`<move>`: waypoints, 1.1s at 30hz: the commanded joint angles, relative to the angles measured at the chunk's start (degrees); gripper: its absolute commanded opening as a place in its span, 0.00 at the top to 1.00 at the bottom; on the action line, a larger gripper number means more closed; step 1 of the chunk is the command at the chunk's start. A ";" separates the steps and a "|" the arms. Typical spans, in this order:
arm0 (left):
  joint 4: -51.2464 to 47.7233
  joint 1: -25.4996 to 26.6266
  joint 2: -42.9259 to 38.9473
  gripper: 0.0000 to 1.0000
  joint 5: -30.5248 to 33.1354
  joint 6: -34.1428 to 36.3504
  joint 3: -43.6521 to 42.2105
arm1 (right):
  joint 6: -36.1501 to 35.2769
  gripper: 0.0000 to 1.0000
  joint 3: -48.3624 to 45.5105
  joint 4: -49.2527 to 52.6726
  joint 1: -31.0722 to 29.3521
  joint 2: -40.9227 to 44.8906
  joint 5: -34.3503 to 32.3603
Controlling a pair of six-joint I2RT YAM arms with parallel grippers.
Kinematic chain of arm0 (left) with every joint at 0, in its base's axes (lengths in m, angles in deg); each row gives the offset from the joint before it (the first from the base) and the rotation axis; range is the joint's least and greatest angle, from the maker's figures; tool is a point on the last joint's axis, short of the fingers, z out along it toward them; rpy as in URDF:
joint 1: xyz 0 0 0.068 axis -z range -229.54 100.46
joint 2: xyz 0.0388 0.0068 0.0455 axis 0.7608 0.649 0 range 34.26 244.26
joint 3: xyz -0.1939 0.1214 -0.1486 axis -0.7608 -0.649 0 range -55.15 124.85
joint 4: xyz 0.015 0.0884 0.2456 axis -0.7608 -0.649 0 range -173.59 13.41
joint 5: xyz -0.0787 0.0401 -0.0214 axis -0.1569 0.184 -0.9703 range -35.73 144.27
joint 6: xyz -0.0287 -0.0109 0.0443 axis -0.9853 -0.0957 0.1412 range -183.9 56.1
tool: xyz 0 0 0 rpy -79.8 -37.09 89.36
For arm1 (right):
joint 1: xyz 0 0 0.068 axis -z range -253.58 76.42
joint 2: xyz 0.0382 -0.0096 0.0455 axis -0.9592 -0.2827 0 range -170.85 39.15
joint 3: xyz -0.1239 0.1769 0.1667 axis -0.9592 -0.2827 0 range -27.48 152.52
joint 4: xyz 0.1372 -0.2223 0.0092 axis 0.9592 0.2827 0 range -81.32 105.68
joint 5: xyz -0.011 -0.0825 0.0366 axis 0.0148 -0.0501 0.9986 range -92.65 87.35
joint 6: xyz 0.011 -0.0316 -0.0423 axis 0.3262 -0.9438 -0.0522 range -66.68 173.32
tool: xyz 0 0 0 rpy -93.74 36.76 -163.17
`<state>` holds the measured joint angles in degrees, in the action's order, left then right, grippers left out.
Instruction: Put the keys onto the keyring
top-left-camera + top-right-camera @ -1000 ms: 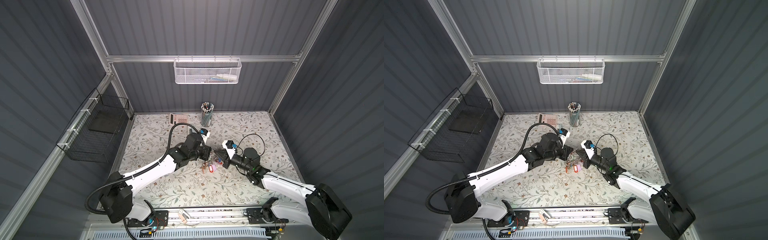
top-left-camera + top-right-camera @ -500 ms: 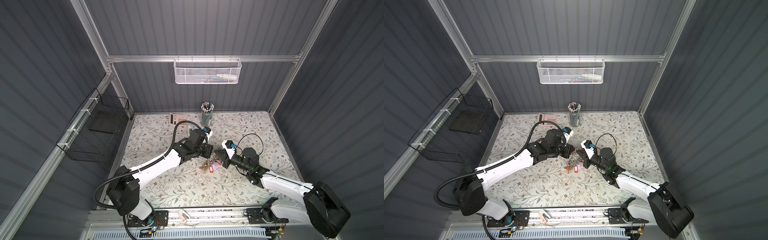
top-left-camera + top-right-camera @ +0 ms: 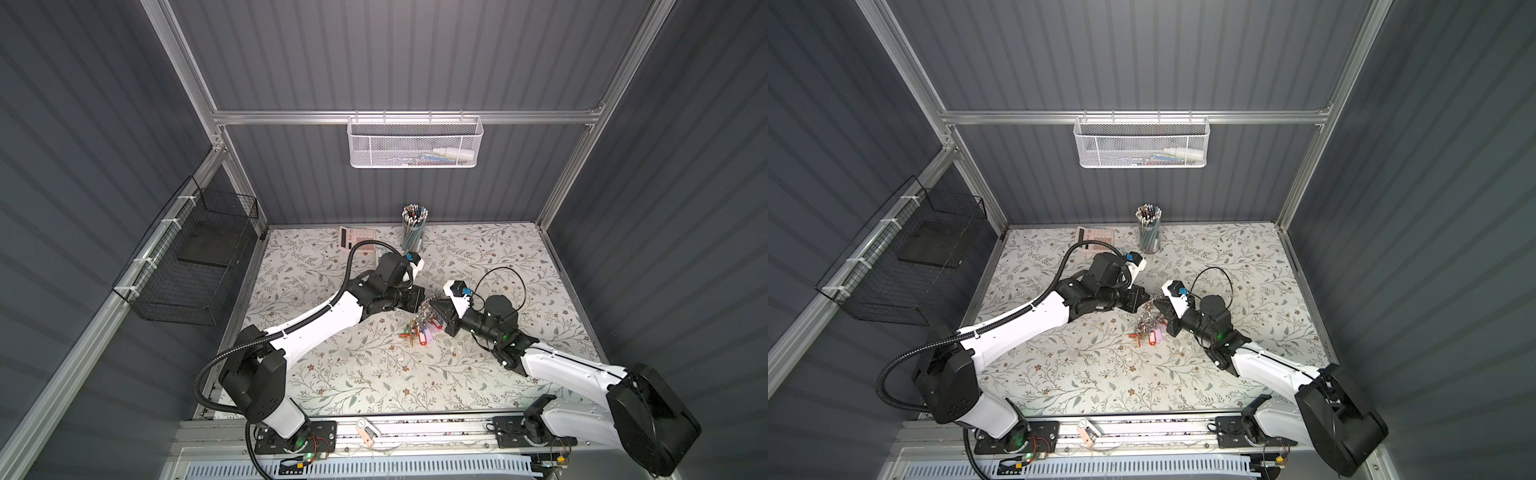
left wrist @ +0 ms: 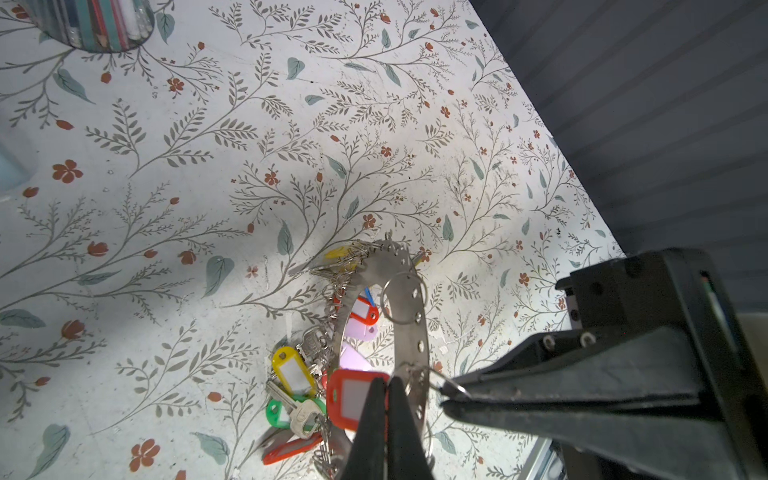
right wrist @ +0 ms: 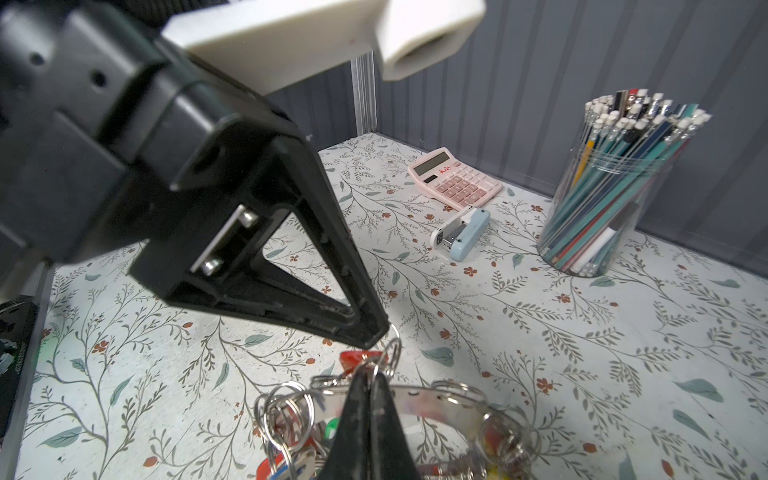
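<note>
**A:** At the tips of my right pincer [image 5: 368,380] hangs the keyring [image 4: 419,328], tilted, with the keys [image 4: 301,411] bunched beneath.

**B:** And your grip?

**A:** The right pincer is clamped on a small split ring [image 4: 451,384] at the rim, likely to thread it. My left pincer [image 4: 384,384] is closed just beside, probably steadying. On what, I cannot tell.

2 white arms [image 3: 316,328], black joints [image 3: 257,382], black cables [image 3: 351,262].

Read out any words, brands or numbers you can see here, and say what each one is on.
Nothing can be read.
Pink calculator: a red mark under the display and the button legends, all too blurred to read.
Key tags: the white inserts look blank.
Silver key: any stamp is too small to read.
</note>
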<state>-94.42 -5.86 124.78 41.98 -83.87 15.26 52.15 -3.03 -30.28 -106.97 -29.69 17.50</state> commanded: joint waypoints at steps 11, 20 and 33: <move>-1.71 -4.90 3.01 0.91 0.66 0.98 -2.25 | -0.40 1.00 2.35 -11.06 -1.11 2.58 7.10; -0.73 -6.18 2.15 0.79 -0.19 0.69 -3.52 | 0.16 1.00 2.29 -11.05 -0.90 2.32 7.37; 19.89 -12.65 -14.03 0.52 -4.92 3.09 -20.23 | 3.92 1.00 2.80 -12.81 2.94 -0.77 16.95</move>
<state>-84.30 -18.42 114.77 40.18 -83.59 -1.74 54.34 -2.90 -37.89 -105.09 -30.32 29.89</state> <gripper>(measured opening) 0.469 0.044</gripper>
